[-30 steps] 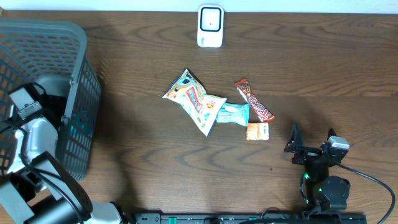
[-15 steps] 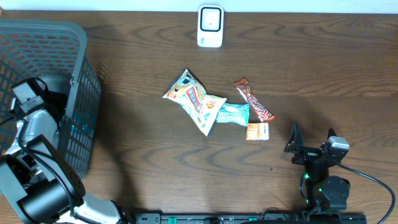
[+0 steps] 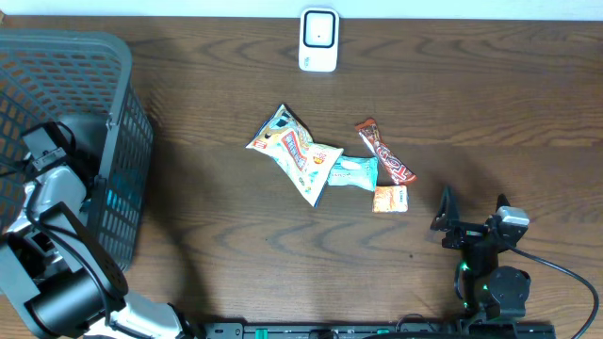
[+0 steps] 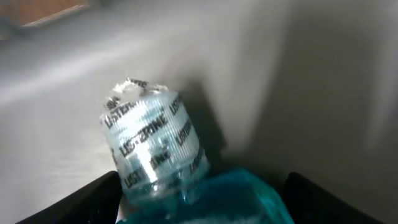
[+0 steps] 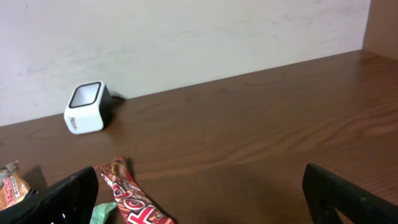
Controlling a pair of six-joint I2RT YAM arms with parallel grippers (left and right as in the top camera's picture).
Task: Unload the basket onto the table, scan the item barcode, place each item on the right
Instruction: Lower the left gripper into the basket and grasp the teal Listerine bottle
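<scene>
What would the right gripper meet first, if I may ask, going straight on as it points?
Nothing close: the right gripper faces open table, then probably the pale wall; the scanner sits left of that line.

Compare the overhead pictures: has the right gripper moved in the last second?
No. The right gripper keeps the same spot, just right of and below the orange packet in the overhead view.

- The mouthwash bottle is cut off by the lower edge of the left wrist view, and is blurred.
- The basket is cropped at the overhead view's left edge.
- The red snack bar is cut by the right wrist view's lower edge.
</scene>
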